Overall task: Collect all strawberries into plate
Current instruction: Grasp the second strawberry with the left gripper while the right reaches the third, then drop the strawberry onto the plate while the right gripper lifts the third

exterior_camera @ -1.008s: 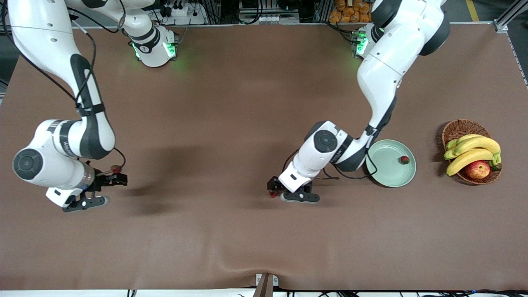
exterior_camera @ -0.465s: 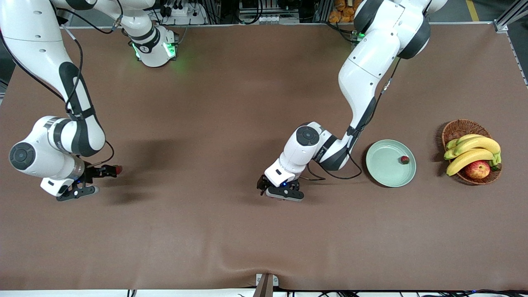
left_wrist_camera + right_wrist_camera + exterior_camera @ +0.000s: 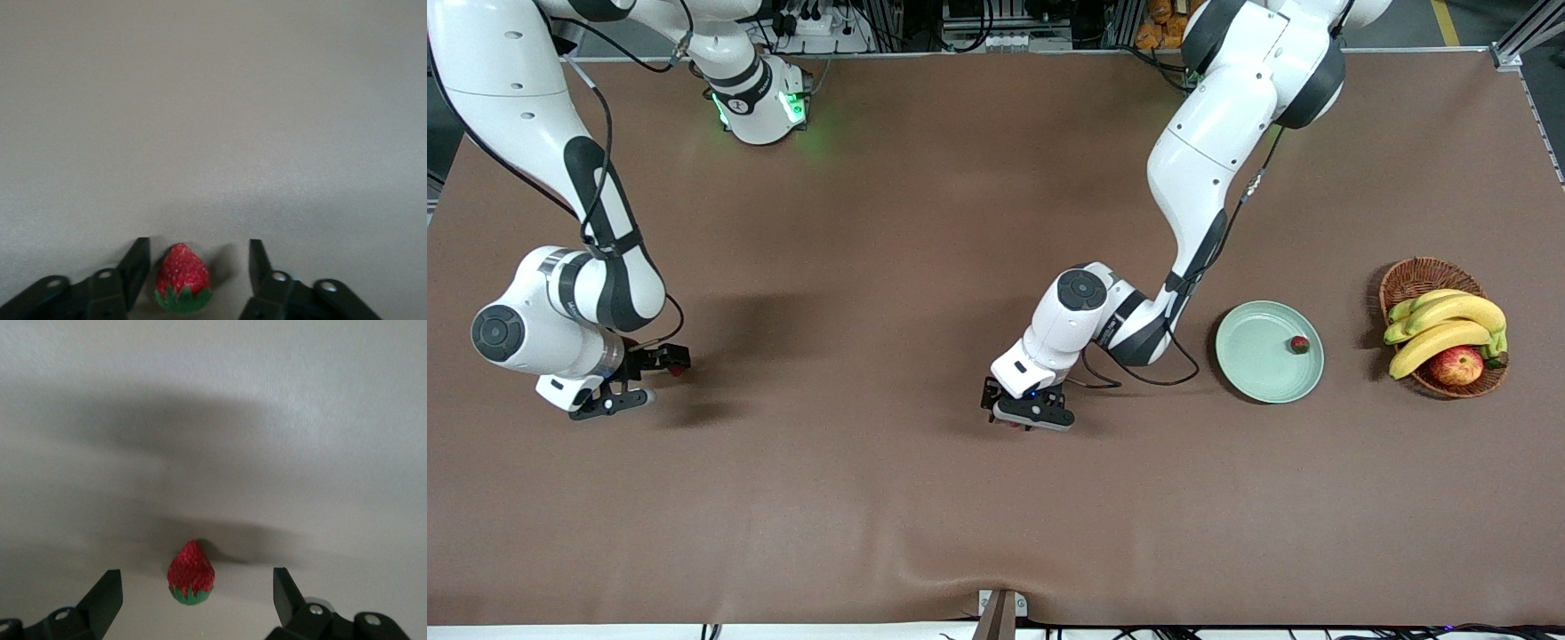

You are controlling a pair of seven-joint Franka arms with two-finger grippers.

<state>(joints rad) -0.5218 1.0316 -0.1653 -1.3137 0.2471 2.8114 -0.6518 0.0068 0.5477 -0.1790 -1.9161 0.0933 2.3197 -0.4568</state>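
One strawberry [image 3: 181, 277] lies on the brown table between the fingers of my left gripper [image 3: 198, 263], near the middle of the table. The jaws stand close round it; one finger is nearly at the berry, and a gap shows at the other. In the front view the left gripper [image 3: 1021, 407] is low on the table. A second strawberry [image 3: 191, 573] lies on the table between the wide-open fingers of my right gripper [image 3: 195, 587], at the right arm's end. A third strawberry [image 3: 1299, 344] rests in the mint-green plate [image 3: 1254, 373].
A wicker basket [image 3: 1414, 277] with bananas [image 3: 1445, 324] and an apple [image 3: 1456, 365] stands beside the plate, on the left arm's side. The table's cloth has a ripple near the front edge.
The left gripper has come down over its strawberry, and its jaws have narrowed round it. The right gripper has shifted and now frames its own strawberry, still wide open.
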